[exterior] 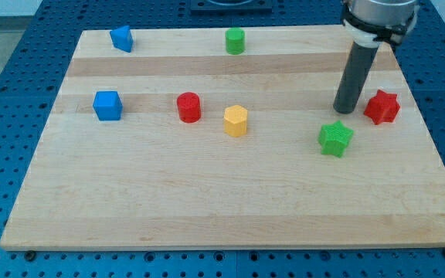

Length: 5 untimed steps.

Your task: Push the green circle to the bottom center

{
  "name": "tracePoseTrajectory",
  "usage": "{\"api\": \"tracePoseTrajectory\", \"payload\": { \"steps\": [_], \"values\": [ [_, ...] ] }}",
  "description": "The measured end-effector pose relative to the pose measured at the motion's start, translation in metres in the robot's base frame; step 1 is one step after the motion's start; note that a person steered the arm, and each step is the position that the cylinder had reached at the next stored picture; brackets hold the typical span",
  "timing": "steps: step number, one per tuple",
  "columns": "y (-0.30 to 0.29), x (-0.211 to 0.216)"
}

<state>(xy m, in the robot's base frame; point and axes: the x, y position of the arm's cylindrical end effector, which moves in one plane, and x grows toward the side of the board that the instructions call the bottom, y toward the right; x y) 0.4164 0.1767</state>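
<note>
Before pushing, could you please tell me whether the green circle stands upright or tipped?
Upright: the green circle rests on its flat base, round top upward, near the board's top edge.

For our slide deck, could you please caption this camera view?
My tip rests between the red star and green star, far from the green circle.

Two blue blocks (121, 38) (107, 106), a green circle (235, 41), a green star (335, 138), a red cylinder (188, 107), a red star (382, 107) and a yellow hexagon (236, 121) were seen on a pale wooden board (230, 201).
</note>
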Motion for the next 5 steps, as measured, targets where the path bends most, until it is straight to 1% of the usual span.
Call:
{"api": "tracePoseTrajectory", "payload": {
  "steps": [2,5],
  "values": [
    [-0.001,0.041],
    [-0.051,0.084]
  ]
}}
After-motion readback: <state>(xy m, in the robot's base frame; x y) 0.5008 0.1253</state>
